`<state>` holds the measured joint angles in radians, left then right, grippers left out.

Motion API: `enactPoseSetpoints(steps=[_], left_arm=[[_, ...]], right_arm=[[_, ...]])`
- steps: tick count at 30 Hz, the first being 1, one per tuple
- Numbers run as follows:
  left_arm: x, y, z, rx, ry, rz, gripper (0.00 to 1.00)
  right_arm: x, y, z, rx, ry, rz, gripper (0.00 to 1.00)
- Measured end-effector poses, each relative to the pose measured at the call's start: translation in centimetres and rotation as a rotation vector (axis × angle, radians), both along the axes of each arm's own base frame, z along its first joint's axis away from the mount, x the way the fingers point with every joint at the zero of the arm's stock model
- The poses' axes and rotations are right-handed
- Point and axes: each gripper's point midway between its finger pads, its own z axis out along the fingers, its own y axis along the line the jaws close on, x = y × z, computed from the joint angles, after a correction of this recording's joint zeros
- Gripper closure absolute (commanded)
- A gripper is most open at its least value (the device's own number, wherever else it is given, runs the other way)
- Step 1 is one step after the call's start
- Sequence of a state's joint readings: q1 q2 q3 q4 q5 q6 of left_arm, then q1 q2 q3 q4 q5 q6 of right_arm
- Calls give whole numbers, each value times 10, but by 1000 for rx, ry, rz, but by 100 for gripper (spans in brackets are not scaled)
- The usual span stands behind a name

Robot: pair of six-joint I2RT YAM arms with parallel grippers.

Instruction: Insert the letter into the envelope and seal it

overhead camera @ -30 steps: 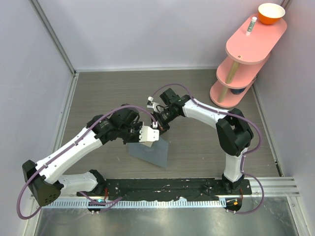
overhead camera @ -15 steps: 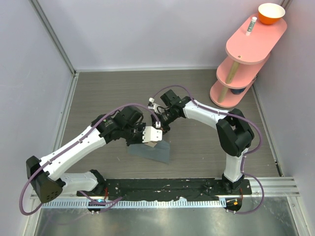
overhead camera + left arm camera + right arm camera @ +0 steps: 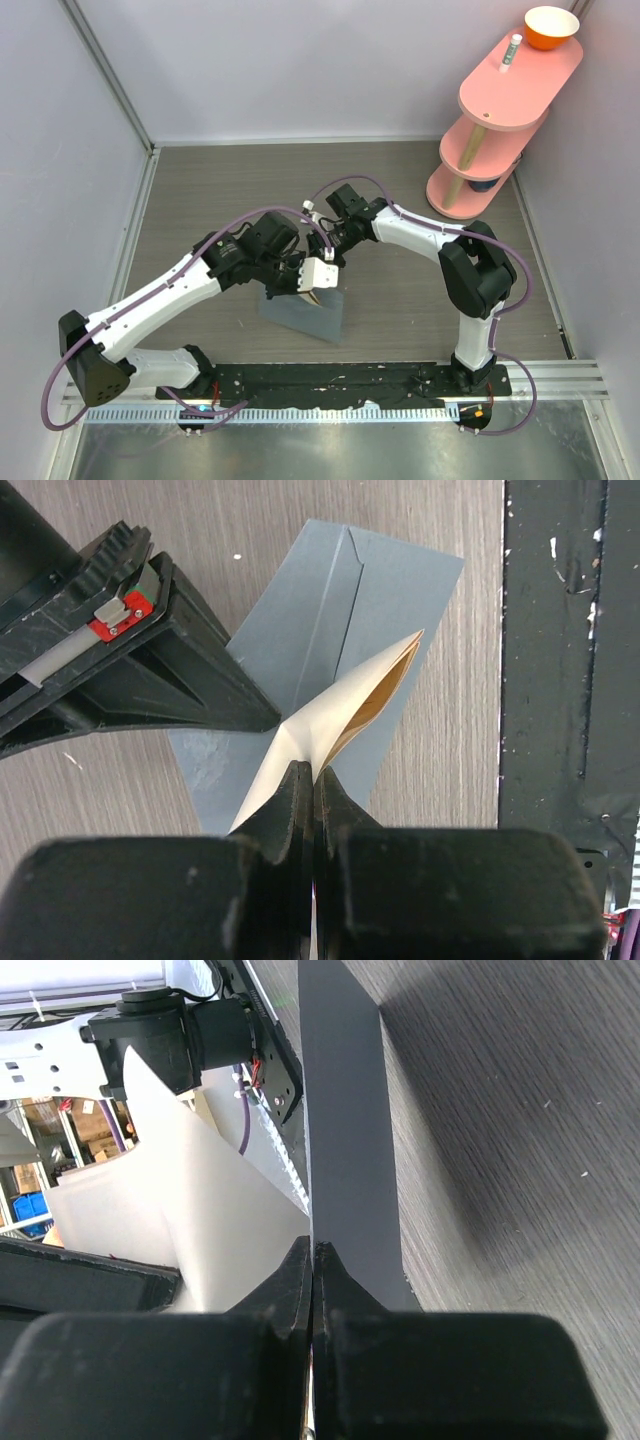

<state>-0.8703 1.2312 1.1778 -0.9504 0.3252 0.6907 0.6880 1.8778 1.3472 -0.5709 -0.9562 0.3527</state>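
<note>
The left gripper (image 3: pixel 312 780) had its jaws pressed together on a corner of the folded letter (image 3: pixel 345 700), a cream sheet whose tan inner face showed where the fold gaped. The letter's free end pointed over the slate blue-grey envelope (image 3: pixel 330 610), which sat near the middle of the wood-grain table (image 3: pixel 200 190), just in front of the black base rail (image 3: pixel 350 378). The right gripper (image 3: pixel 312 1255) was likewise closed, pinching one edge of the envelope; in the right wrist view the envelope rose edge-on from the fingertips, with its shadow on the table beside it. The two grippers met almost tip to tip above the envelope. A pink tiered shelf (image 3: pixel 510 90) stood in the far right corner.
</note>
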Motion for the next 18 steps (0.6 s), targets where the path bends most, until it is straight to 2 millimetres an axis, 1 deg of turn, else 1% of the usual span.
enactPoseSetpoints(steps=[5,9,12,15,18], left_arm=[[-7,-4,1,-22,34,-18,100],[-13,-3,5,-27,57,-38,100],[-24,-5,18,-49,88,-78,100],[-29,-5,29,-66,98,-104,100],[-32,-4,35,-77,94,-125,100]], right_arm=[[-1,0,2,22,-10,18,99],[-8,-8,0,34,-59,81,99],[-13,-16,-3,33,-101,138,99],[-17,-22,-5,28,-130,179,99],[-19,-27,-6,30,-158,217,99]])
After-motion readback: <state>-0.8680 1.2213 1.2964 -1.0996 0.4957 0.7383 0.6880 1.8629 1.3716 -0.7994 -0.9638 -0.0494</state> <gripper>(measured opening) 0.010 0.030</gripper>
